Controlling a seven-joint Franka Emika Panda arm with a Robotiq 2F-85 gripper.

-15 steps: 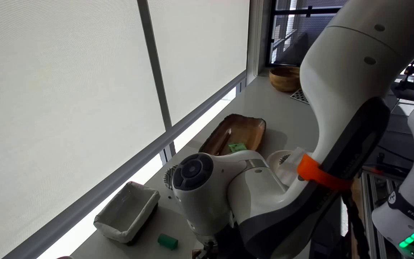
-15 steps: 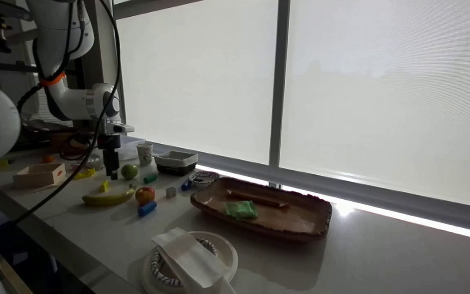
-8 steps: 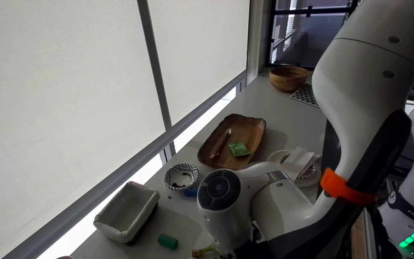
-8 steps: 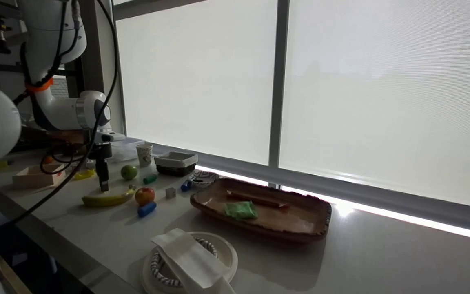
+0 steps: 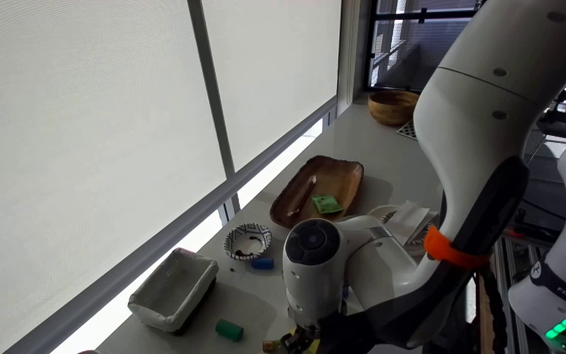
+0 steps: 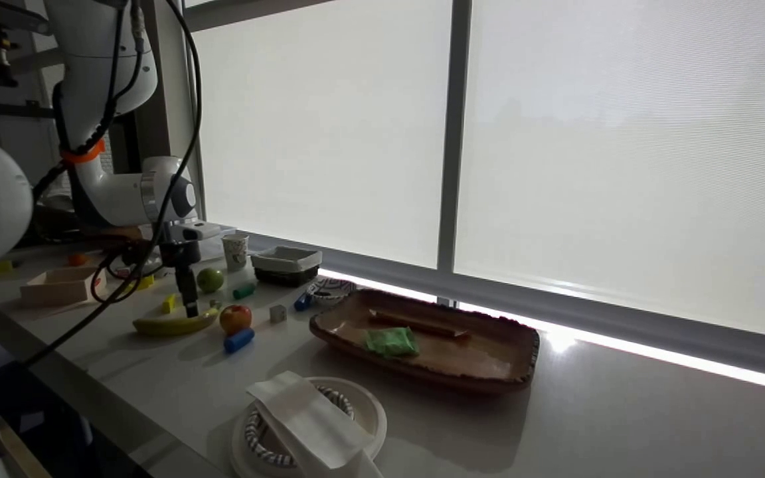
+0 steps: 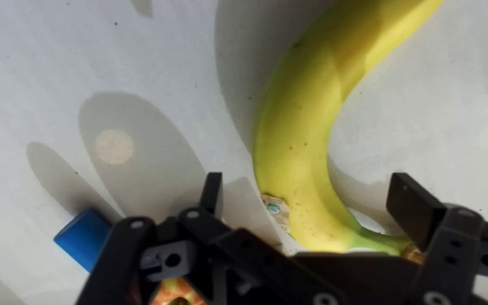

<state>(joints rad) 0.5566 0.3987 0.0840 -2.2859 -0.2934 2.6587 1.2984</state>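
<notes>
A yellow banana [image 7: 299,127] with a small sticker curves through the wrist view, its stem end low in the picture. My gripper [image 7: 307,199] is open, with one finger on each side of the stem half and gaps to the banana's body. The stem tip lies close by the right-hand finger [image 7: 411,207]; whether they touch I cannot tell. In an exterior view the gripper [image 6: 191,312] points down over the stem part of the banana [image 6: 163,326]. Beside it rest a red-yellow apple [image 6: 236,319], a blue cylinder [image 6: 239,340] and a yellow block [image 6: 169,303].
Further off stand a green apple [image 6: 210,279], a green cylinder [image 5: 229,330], a grey cube [image 6: 278,313], a lined basket [image 5: 184,300], a patterned bowl [image 5: 234,241], a paper cup [image 6: 236,251] and a wooden tray [image 6: 489,358]. A black cable hangs along the arm.
The gripper has come down from above the table to the banana. During the last half second it shifted along the banana toward the stem end. The objects have stayed in place.
</notes>
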